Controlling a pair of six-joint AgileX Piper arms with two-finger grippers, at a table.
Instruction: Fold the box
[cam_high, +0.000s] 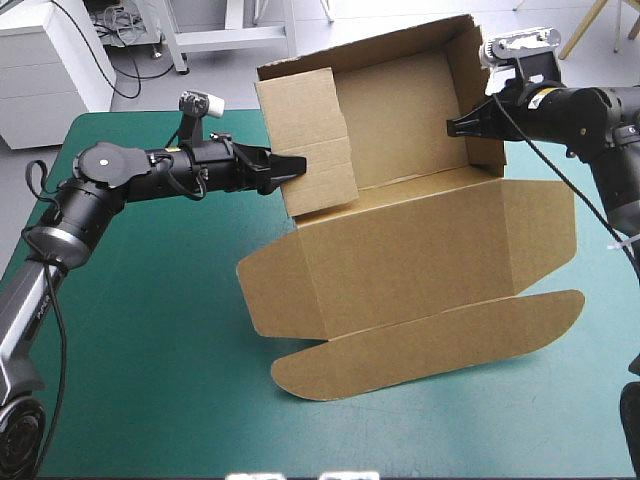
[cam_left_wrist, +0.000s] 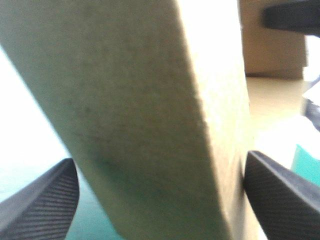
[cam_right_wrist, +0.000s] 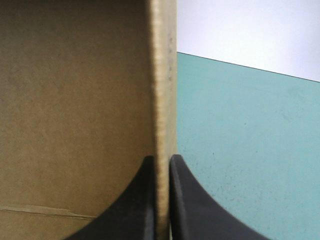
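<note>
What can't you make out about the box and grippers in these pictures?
High view: the teal-green cover under the box, hidden by its board.
Left wrist view: whether the left gripper touches the wall between its open fingers; board close, blurred.
Right wrist view: beyond the wall the right gripper pinches, the box is cut off by the edges.

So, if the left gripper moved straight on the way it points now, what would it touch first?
Probably the raised side wall of the brown cardboard box: it already stands between the open black fingers of the left gripper, so it would slide deeper between them. How much room remains is unclear.
</note>
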